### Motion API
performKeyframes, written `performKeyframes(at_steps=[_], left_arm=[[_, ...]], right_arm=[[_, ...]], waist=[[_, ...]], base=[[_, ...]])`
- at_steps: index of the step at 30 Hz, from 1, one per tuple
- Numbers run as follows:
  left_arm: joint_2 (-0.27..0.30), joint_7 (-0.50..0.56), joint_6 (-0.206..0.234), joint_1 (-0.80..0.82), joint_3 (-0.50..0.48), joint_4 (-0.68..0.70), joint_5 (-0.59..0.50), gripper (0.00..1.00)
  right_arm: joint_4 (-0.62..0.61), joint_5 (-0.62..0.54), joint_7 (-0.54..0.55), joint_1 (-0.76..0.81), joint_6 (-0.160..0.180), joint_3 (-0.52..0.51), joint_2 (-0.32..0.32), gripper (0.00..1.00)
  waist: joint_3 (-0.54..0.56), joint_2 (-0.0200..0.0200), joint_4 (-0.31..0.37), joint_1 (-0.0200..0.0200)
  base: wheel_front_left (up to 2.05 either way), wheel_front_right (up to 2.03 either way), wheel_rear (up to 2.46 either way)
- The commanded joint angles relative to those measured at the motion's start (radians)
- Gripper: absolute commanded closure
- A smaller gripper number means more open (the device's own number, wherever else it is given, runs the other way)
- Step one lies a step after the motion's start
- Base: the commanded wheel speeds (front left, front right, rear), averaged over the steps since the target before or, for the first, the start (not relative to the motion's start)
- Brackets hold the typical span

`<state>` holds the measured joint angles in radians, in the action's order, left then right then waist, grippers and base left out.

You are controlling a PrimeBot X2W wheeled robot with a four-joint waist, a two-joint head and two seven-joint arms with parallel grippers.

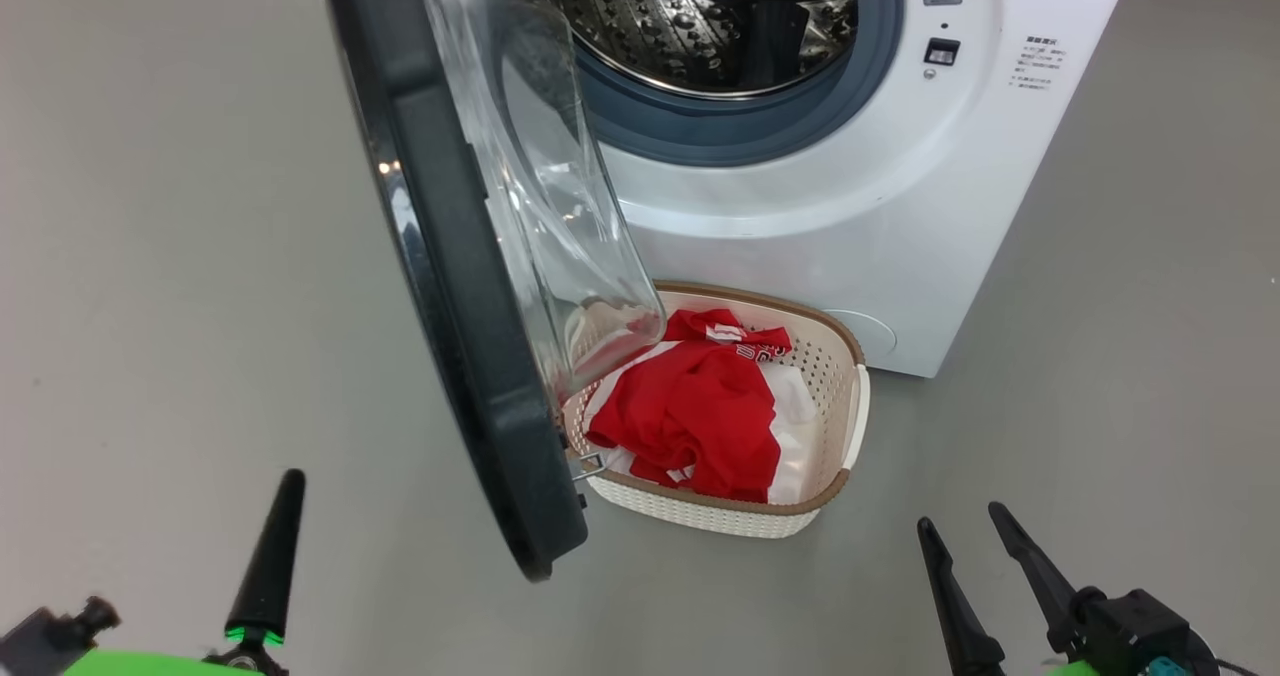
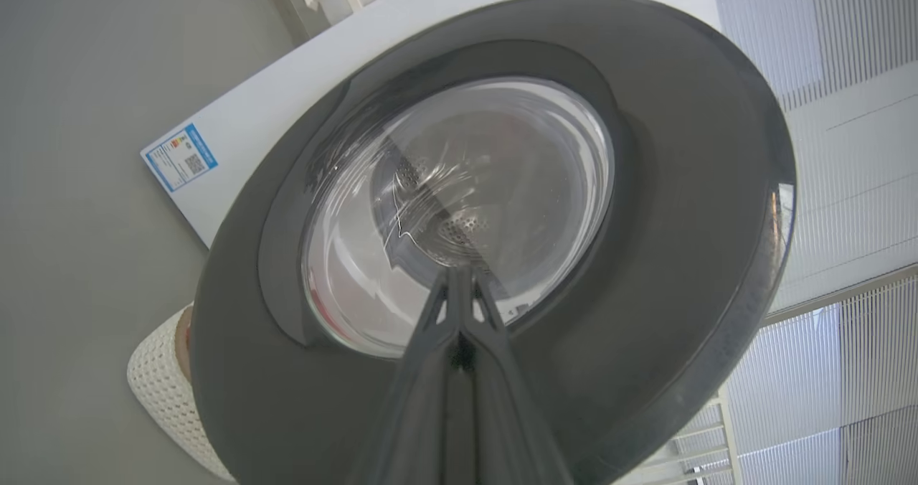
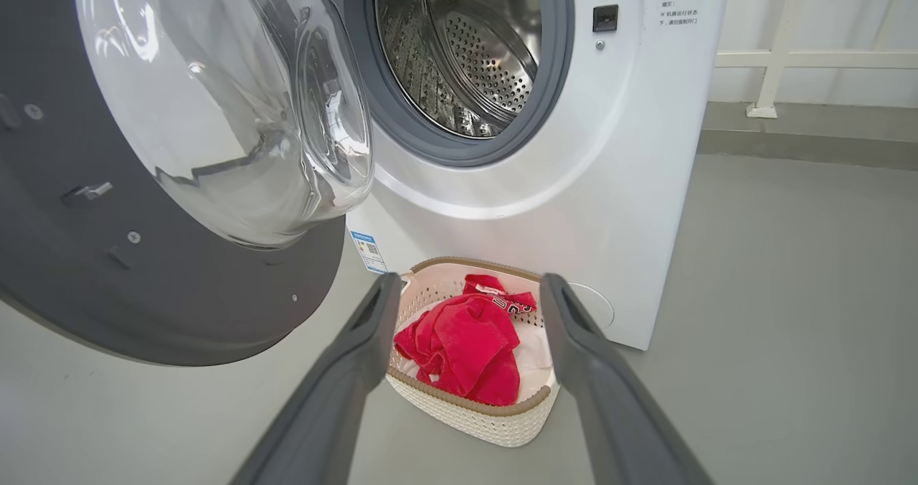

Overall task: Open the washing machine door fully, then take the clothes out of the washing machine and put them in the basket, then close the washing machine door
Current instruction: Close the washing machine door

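The white washing machine stands at the top with its steel drum showing no clothes. The washing machine door hangs open, edge-on toward me, its glass bowl over the basket's left end. On the floor in front, the cream basket holds the red and white clothes. My left gripper is shut and holds nothing, low on the left of the door. In the left wrist view its closed tips point at the door's outer face. My right gripper is open, right of the basket.
Grey floor lies on both sides of the machine. In the right wrist view the open fingers frame the basket and the clothes. A white rail runs along the wall behind. A blue label is stuck on the machine's front.
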<state>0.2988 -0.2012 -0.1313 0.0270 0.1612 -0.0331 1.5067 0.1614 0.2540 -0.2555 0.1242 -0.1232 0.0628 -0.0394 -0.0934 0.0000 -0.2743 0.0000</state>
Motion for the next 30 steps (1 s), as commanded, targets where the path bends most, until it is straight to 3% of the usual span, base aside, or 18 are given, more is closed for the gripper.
performKeyframes(at_steps=[1,7,14,21,30], left_arm=[[0.043,0.030,0.001,0.048,-0.026,0.032,0.030,1.00],[0.088,0.229,0.001,0.057,-0.001,0.087,0.127,1.00],[0.056,0.398,0.001,0.059,-0.021,0.129,0.140,1.00],[0.012,0.465,0.001,0.085,-0.050,0.127,0.105,1.00],[-0.019,0.461,0.001,0.157,-0.023,0.135,0.040,1.00]], right_arm=[[-0.023,0.010,-0.006,-0.045,-0.008,0.022,-0.011,0.00],[-0.025,0.013,-0.006,-0.051,-0.008,0.028,-0.011,0.00],[-0.029,0.018,-0.006,-0.060,-0.008,0.031,-0.011,0.00],[-0.032,0.025,-0.006,-0.070,-0.008,0.035,-0.011,0.00],[-0.039,0.044,-0.006,-0.098,-0.008,0.037,-0.011,0.00]], waist=[[-0.005,0.0000,0.009,0.0000],[-0.015,0.0000,0.038,0.0000],[-0.036,0.0000,0.077,0.0000],[-0.062,0.0000,0.120,0.0000],[-0.109,0.0000,0.185,0.0000]], base=[[0.00,0.00,0.00],[0.00,0.00,0.00],[0.00,0.00,0.00],[0.00,0.00,0.00],[0.00,0.00,0.00]])
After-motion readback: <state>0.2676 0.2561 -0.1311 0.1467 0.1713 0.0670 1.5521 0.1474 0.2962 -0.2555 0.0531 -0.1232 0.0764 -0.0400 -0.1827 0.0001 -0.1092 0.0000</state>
